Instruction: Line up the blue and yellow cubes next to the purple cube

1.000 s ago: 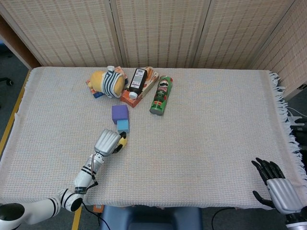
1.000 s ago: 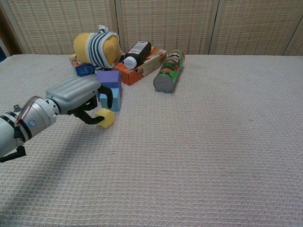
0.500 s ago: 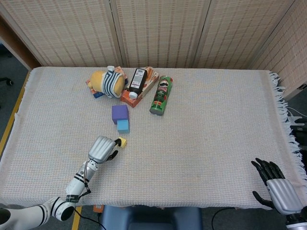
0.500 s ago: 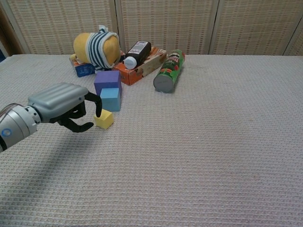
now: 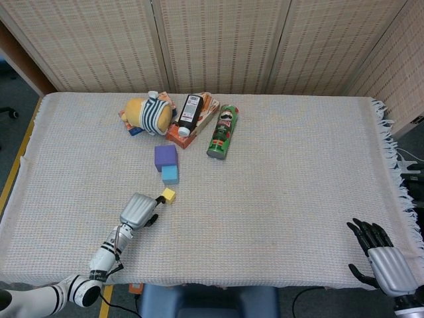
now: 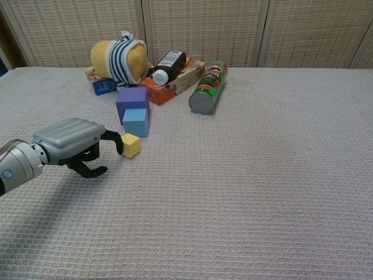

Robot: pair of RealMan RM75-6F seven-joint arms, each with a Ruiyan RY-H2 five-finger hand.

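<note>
In the head view, the large purple foam cube [image 5: 165, 157] sits on the woven cream tabletop [image 5: 278, 172], with the smaller light-blue foam cube [image 5: 170, 174] touching its near face, so those two already form a short line running toward the robot. The small yellow foam cube [image 5: 169, 195] lies on the cloth just nearer than the blue one, apart from it and set a shade to the left, turned a little out of square with the row. The grey left hand [image 5: 138, 210] rests low beside it, on the near-left side; its dark fingers are loosely curled and hold nothing, one fingertip just next to the cube, though contact cannot be told from here. The right hand [image 5: 383, 259] hangs off the near right corner of the tabletop, fingers spread and empty, well apart from all three cubes, so the left hand is plainly the nearer. In the chest view, the left hand [image 6: 73, 143] shows its grey back, fingers [image 6: 114, 140] hooked downward around empty space; the yellow cube [image 6: 131, 145] stands free just to its right and slightly beyond. A narrow gap separates it from the blue cube [image 6: 135, 122], which sits flush against the purple cube [image 6: 133, 101]. Judging from this, what remains is a short nudge of the yellow cube away from the robot into line.
</note>
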